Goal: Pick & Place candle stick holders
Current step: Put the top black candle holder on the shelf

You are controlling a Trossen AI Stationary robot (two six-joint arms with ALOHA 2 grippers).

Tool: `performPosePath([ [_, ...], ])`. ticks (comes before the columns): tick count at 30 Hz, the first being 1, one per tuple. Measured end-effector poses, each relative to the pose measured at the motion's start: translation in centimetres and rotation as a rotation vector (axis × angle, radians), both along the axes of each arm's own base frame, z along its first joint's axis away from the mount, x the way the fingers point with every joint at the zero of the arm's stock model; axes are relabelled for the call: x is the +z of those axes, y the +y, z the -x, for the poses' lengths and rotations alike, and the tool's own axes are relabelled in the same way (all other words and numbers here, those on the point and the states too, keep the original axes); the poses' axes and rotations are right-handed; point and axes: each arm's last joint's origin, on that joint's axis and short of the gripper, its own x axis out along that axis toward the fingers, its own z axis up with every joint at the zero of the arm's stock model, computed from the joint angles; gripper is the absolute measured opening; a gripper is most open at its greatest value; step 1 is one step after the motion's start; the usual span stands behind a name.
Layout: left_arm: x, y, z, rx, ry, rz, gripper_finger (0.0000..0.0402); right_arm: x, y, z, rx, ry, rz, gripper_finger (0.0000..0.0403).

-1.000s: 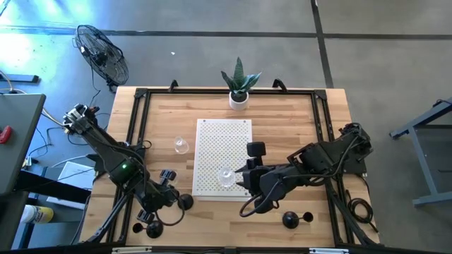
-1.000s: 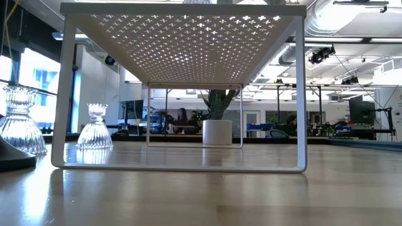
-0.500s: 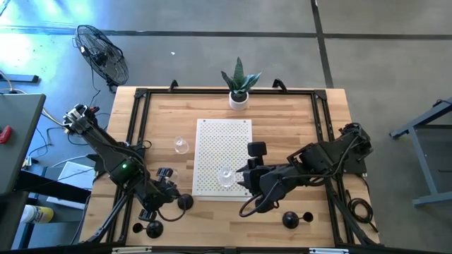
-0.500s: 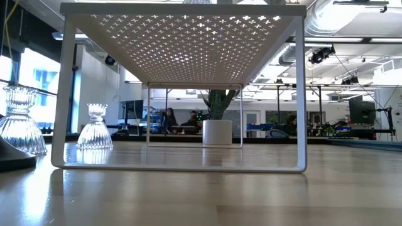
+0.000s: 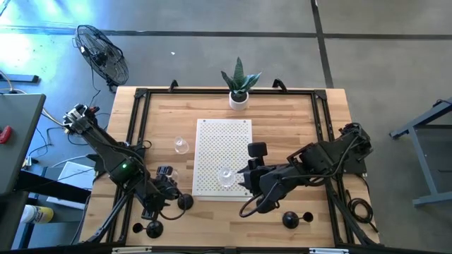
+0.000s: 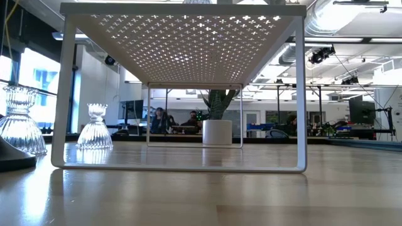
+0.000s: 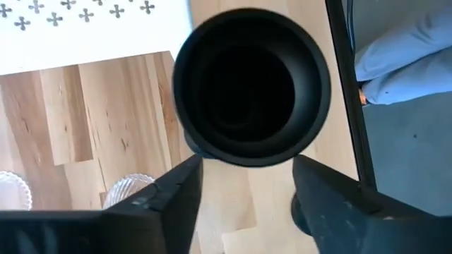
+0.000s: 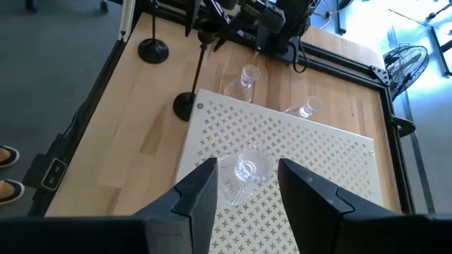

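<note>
High view: left tool (image 5: 171, 192) at the bench (image 5: 296, 120) 7 o'clock corner, beside an upright black holder (image 5: 185, 202).
Left wrist view: fingers (image 7: 176, 194) half open, holder cup (image 7: 251, 85) just beyond their tips, stem vertical.
Right wrist view: right tool (image 8: 244, 190) part open, empty, glass holder (image 8: 246, 169) on the white shelf (image 8: 311, 162) just ahead.

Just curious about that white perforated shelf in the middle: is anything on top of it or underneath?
On top of the white perforated shelf stands one clear glass holder. Underneath, the low view shows only bare table; the plant pot stands behind.
</note>
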Motion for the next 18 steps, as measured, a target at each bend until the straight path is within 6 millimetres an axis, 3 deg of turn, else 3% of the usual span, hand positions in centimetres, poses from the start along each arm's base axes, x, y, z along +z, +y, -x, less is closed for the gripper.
performPosePath([
  [6, 0.04, 0.1, -0.11, 0.021, -0.037, -0.036, 0.0255, -0.02, 0.11, 0.04, -0.009, 0.006, -0.045, 0.0142],
  [18, 0.37, -0.06, -0.61, -0.03, -0.144, -0.098, 0.0257, -0.02, 0.37, 0.17, -0.03, 0.004, -0.078, 0.0142],
])
